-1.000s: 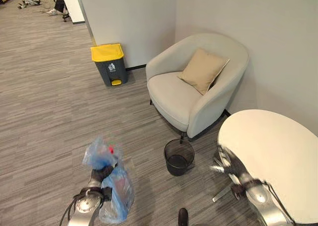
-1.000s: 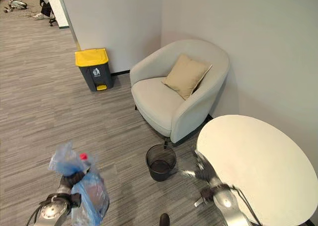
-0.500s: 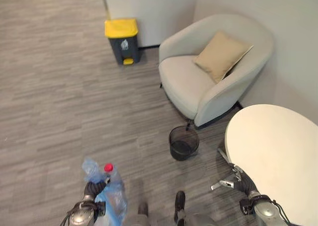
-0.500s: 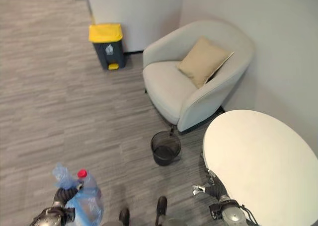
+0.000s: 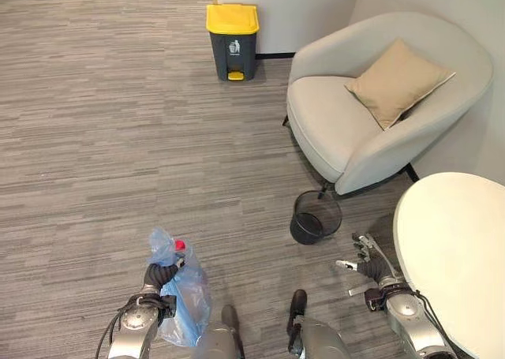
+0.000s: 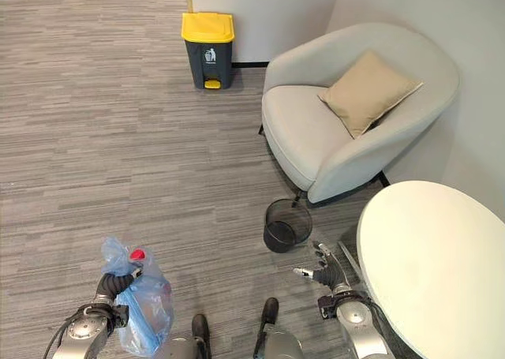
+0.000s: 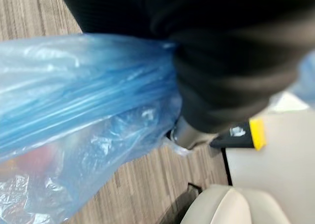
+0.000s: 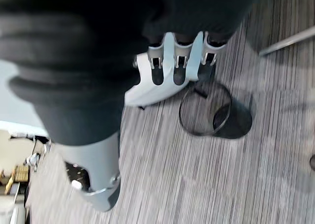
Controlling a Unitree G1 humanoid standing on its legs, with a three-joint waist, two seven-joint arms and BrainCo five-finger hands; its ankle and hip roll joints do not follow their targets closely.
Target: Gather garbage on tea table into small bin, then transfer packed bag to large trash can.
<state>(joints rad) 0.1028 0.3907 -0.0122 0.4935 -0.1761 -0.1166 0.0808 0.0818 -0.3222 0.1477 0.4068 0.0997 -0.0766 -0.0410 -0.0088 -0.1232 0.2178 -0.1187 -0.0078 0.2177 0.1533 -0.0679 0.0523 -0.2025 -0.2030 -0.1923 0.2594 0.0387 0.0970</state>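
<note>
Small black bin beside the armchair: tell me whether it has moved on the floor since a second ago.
No. The small black bin still stands just in front of the armchair, beside the tea table; the camera shifted.

Small bin point(image 5: 316, 217) between armchair point(image 5: 371, 114) and table point(image 5: 461, 256); large can point(image 5: 233, 30) far behind.

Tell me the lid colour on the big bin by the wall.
Yellow, on a dark grey bin; it shows best in the left eye view.
</note>
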